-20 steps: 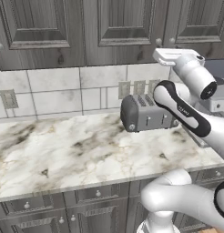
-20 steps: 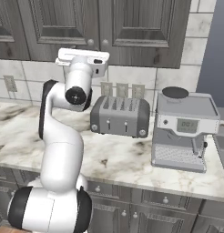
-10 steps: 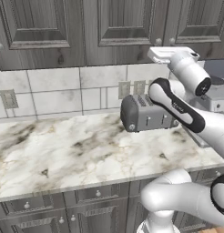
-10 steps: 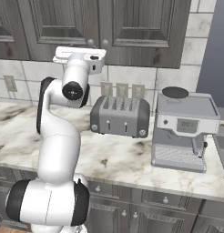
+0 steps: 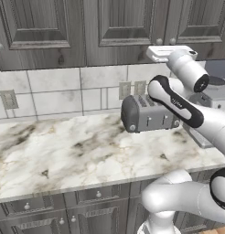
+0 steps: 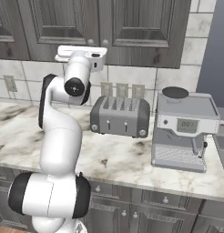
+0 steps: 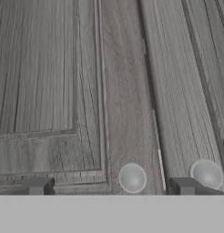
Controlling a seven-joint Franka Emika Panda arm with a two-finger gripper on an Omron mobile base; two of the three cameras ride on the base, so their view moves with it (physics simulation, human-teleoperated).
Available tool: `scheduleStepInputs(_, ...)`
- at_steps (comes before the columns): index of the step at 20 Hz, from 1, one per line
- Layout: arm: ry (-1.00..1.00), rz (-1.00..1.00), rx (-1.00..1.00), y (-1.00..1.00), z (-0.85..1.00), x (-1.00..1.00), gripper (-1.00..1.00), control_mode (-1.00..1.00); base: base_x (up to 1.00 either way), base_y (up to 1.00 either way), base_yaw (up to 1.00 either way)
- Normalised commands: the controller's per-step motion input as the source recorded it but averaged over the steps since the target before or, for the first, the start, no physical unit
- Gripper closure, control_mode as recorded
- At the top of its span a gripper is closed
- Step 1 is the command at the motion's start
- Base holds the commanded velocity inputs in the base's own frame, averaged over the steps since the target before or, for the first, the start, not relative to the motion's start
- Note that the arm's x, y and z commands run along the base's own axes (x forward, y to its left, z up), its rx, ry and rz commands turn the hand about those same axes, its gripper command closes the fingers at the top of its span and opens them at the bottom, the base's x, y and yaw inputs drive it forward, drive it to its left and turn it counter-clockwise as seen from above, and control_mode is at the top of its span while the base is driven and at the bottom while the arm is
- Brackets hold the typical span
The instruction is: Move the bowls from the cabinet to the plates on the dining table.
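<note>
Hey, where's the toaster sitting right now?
The toaster sits on the counter against the backsplash, left of the coffee machine in the right base view.

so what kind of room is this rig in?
A kitchen, rendered: a four-slot toaster and an espresso machine stand on a marble counter under dark grey wall cabinets, with a tiled backsplash between.

Toaster (image 6: 120,116): on the marble counter (image 5: 87,155) (below the jaws)
Coffee machine (image 6: 183,129): just beside the toaster
</note>
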Motion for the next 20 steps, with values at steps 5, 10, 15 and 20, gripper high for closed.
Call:
scheduleStepInputs(5,0.00,0.00,0.00,-0.09,0.00,0.00,-1.00,-1.00,0.00,0.00,0.00)
scheduleStepInputs(10,0.00,0.00,0.00,0.00,0.00,0.02,-1.00,-1.00,0.00,0.00,0.00)
scheduleStepInputs(15,0.00,0.00,0.00,0.00,0.00,0.14,-1.00,-1.00,0.00,0.00,0.00)
scheduleStepInputs(20,0.00,-0.02,0.00,0.00,0.00,0.28,-1.00,-1.00,0.00,0.00,0.00)
